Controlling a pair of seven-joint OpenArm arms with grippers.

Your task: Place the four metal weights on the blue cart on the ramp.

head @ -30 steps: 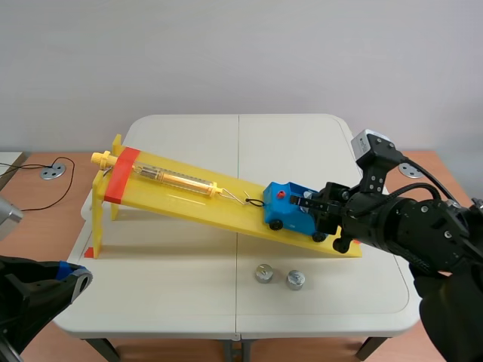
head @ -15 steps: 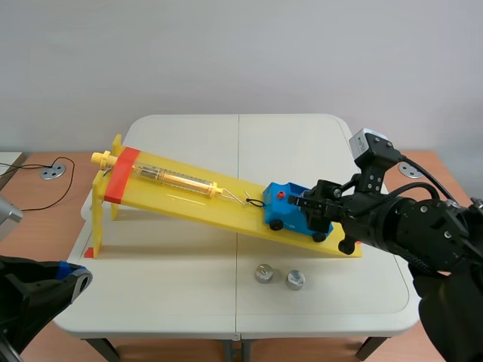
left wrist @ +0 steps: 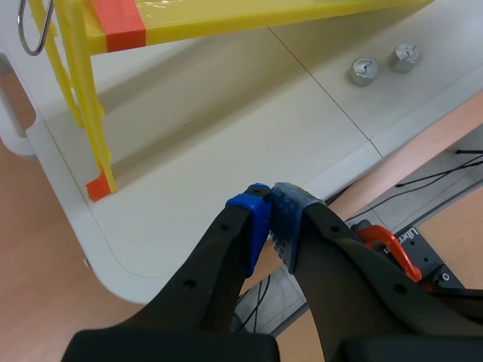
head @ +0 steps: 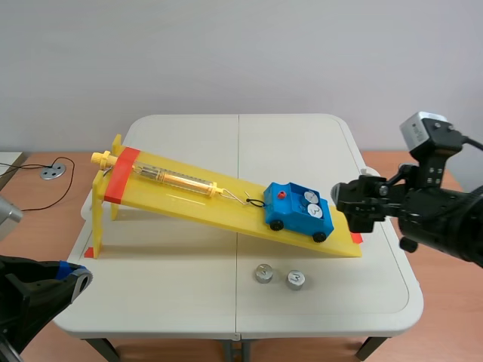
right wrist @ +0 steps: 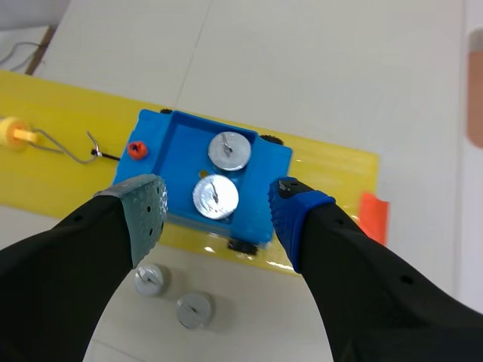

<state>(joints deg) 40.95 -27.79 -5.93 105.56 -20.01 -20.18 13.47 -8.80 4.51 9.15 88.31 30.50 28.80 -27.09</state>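
The blue cart sits low on the yellow ramp, hooked to the spring scale. Two metal weights lie in the cart's tray. Two more weights stand on the table in front of the ramp; the left wrist view shows them too. My right gripper hovers open, just right of the cart in the scene view and above it in its own view, holding nothing. My left gripper is shut on nothing at the table's near left corner.
A yellow stand with an orange band holds up the ramp's high end at the left. The spring scale lies along the ramp. An orange tab marks the ramp's low end. The table's near edge is a little way in front of the loose weights.
My right gripper has drawn back to the right, off the cart, and two weights now show in the tray. The left arm has not moved.
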